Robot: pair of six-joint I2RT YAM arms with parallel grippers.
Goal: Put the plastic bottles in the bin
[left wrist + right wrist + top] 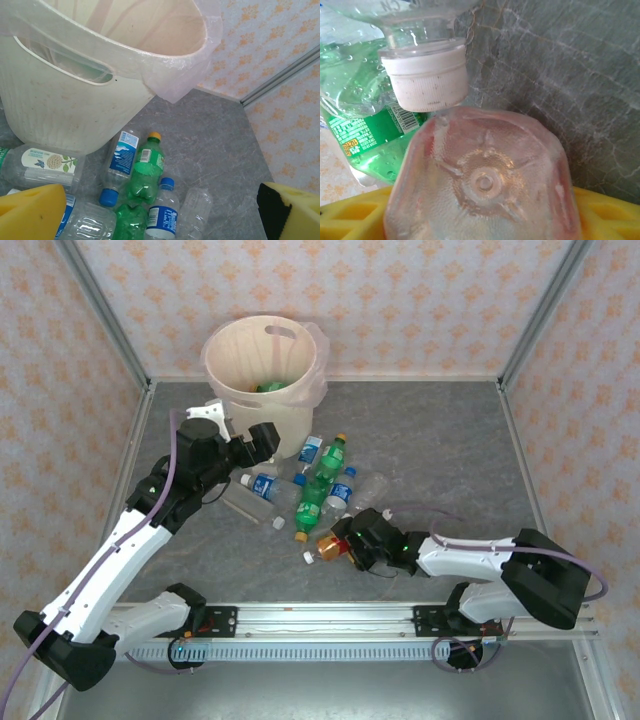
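The cream bin (265, 365) with its pinkish liner stands at the back; a green bottle (270, 387) lies inside. My left gripper (264, 443) hovers beside the bin's wall (55, 110), open (160, 215), with nothing between its yellow pads (30, 212). Below it lie several bottles: a green one with a yellow cap (145, 167), clear blue-labelled ones (120, 160) (162, 212), and a plain clear one (195, 210). My right gripper (348, 540) is closing on the red-orange bottle (330, 545), whose pinkish base (482, 182) sits between the pads. A white cap (427, 82) touches that base.
The pile of bottles (315, 490) spreads between the bin and the right gripper. A flattened clear bottle (250, 508) lies left of it. Metal frame posts and patterned walls close in the grey table (450, 460), which has free room on the right.
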